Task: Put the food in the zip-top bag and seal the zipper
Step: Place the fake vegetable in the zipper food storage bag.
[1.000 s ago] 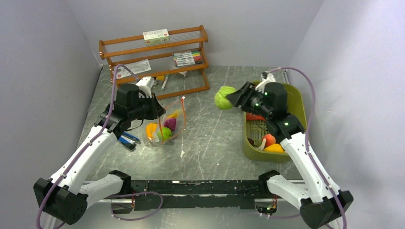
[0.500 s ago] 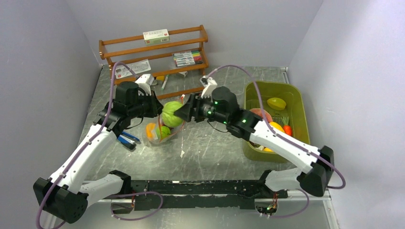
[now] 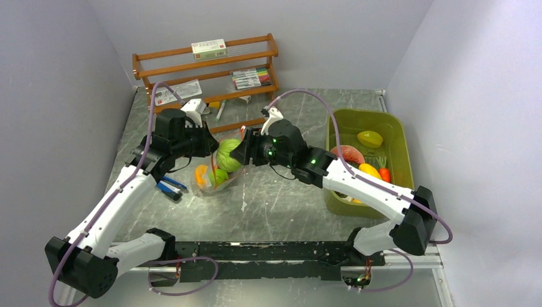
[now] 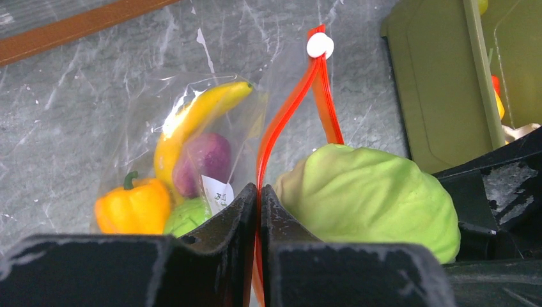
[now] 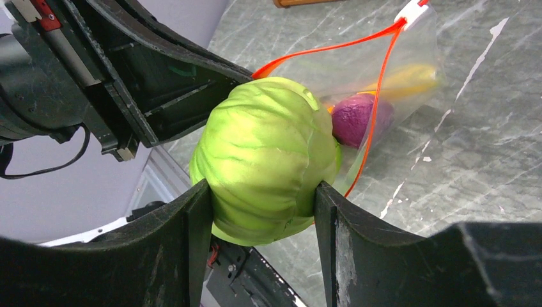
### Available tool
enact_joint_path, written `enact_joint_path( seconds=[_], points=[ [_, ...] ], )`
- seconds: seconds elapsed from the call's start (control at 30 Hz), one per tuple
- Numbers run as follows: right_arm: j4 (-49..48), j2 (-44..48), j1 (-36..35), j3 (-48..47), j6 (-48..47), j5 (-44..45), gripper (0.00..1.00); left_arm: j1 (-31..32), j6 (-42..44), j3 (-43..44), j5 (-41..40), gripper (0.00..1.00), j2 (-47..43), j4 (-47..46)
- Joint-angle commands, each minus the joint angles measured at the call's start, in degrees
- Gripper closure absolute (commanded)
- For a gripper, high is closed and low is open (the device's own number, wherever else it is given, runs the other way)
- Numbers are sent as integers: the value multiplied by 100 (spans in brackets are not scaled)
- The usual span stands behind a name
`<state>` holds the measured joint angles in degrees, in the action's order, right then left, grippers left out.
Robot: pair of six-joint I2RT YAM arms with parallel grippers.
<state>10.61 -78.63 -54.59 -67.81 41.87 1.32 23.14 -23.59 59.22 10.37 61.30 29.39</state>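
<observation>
The right claw [image 5: 262, 195] pinches a green cabbage [image 5: 265, 153] between its two black fingers, one on each flank, and holds it at the mouth of the zip-top bag [image 5: 415, 51]. The red-orange zipper [image 5: 378, 109] is parted into two tracks that spread around the cabbage's far side and meet again at a white slider [image 4: 319, 45] at the far corner. The left claw [image 4: 257, 198] is pressed together on the near track of that zipper, holding the bag's rim up. In the left wrist view the cabbage sits just beside that claw's fingers, with little gap between them. Deeper in the bag lie a yellow banana [image 4: 192, 118], a purple piece [image 4: 204, 163], an orange pepper [image 4: 134, 204] and a green piece [image 4: 185, 217], crowded toward the closed end. From above, the two claws meet over the left centre of the grey bench [image 3: 287, 185]. A stretch of open bench lies between the bag and the olive bin [image 3: 396, 128] on the right, which holds more toy food. A wooden rack [image 3: 204, 70] stands along the back wall, near the bag's far end.
</observation>
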Motion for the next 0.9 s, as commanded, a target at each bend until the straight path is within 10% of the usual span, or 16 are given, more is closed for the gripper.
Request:
enact_joint_path(
  seconds=[0.0, 0.43, 0.87],
  points=[
    [11, -128, -66, -120, 76, 181, 50, 33, -52, 201, -45, 93, -9, -69],
    [81, -778, -172, -382, 242, 386, 45, 33, -101, 248, -83, 93, -126, -61],
    [1067, -347, -188, -912, 52, 836, 18, 33, -110, 195, -44, 93, -113, -41]
  ],
)
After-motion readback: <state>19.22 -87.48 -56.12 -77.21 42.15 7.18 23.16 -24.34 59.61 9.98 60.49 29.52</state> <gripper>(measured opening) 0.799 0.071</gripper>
